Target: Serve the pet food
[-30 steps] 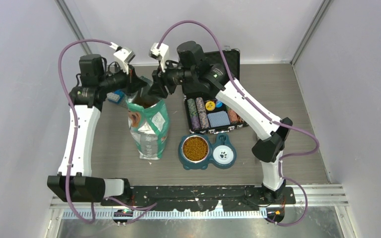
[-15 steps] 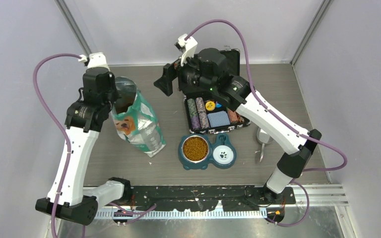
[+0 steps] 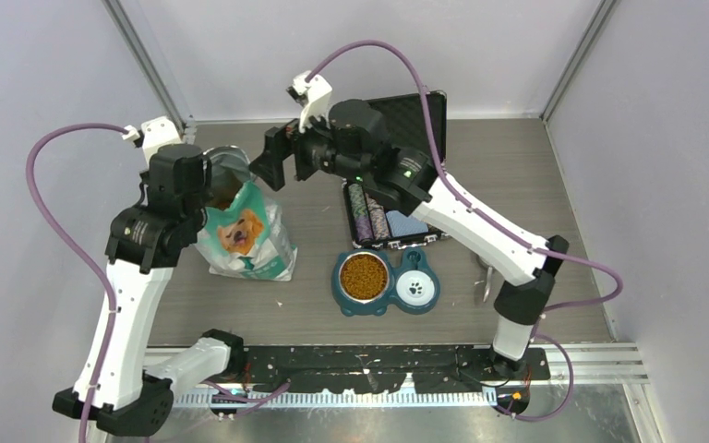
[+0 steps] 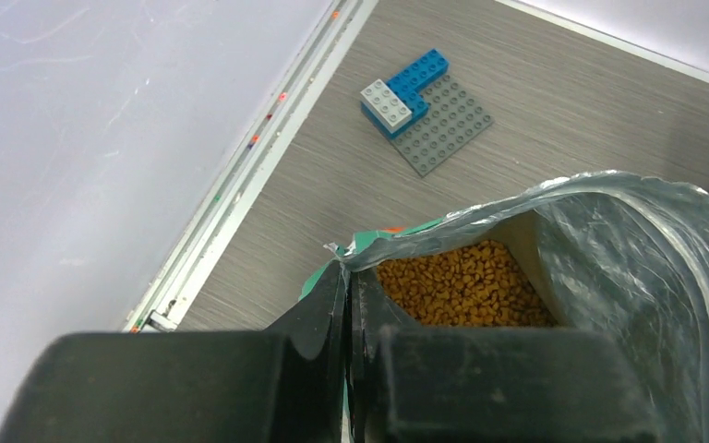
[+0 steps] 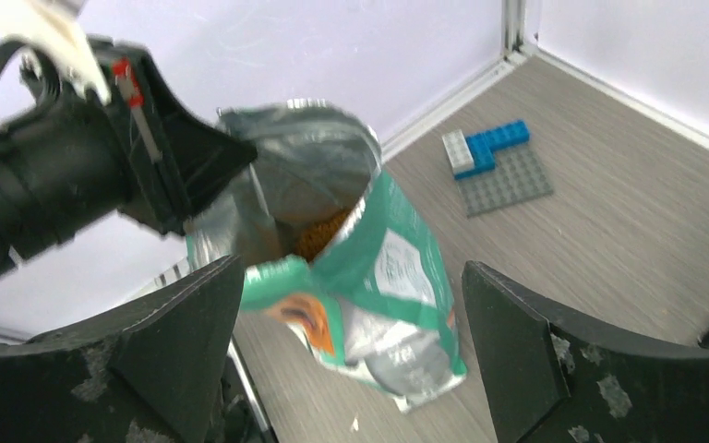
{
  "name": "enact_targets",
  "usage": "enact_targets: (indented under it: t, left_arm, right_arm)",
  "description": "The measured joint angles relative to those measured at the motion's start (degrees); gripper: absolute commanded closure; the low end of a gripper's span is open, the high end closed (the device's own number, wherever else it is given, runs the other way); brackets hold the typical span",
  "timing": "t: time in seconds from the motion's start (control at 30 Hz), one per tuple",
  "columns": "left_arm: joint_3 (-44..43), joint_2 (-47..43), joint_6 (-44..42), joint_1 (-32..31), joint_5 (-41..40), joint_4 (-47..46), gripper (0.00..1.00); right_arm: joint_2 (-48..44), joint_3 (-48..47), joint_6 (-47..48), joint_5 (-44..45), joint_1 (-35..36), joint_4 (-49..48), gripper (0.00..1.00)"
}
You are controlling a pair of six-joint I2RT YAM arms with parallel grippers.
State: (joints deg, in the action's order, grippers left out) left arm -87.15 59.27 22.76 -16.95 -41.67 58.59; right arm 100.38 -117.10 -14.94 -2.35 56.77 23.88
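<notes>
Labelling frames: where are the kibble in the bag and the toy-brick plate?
kibble (image 4: 462, 282): left wrist view, middle of heap.
toy-brick plate (image 4: 452, 125): left wrist view, bare grey studs.

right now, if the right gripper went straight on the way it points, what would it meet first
Probably the open top of the teal-and-white foil pet food bag, centred ahead of the open right gripper; depth is unclear.

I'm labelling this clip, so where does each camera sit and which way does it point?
Top external: above and behind, looking down at the table; left arm and right arm show whole.
Left wrist: looks down past left fingers, shut on the bag rim, at pet food.
Right wrist: looks between open right fingers toward the bag.
Shared: the bag, all three; brick plate, both wrist views.
</notes>
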Motion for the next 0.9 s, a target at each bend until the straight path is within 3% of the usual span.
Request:
enact_targets:
  t: [0.27, 0.37, 0.5, 0.53, 0.6, 0.67, 0.9]
  left_arm:
    - [0.09, -2.47, 1.14, -2.47, -1.29, 1.79, 1.00]
    - [0.09, -2.49, 1.11, -2.56, -1.57, 1.86, 1.00]
    - [0.09, -2.49, 1.05, -2.58, -1.73, 1.90, 1.00]
    - [0.13, -2.51, 0.98, -2.60, -1.70, 1.86, 1.00]
    - [0.44, -2.62, 0.79, -2.60, -1.70, 1.44, 1.00]
    - [0.81, -2.80, 0.83, -2.73, -1.60, 0.79, 1.00]
    - [1.29, -3.78, 0.57, -3.48, 1.29, -0.81, 1.00]
  right_arm:
    - [13.64, -16.41, -0.46, 4.09, 3.30, 2.14, 0.00]
    - [15.72, -16.87, -0.37, 5.73, 4.52, 4.31, 0.06]
    - [16.33, -15.96, 0.50, 7.85, 6.03, 7.10, 0.33]
    - [16.39, -15.96, 0.81, 8.59, 6.32, 7.74, 0.55]
    - [16.39, -16.13, 2.03, 10.16, 6.80, 8.63, 0.88]
    - [16.39, -16.26, 2.97, 12.44, 7.34, 9.60, 0.94]
    - [13.70, -12.11, 7.56, 17.18, 7.98, 8.24, 0.95]
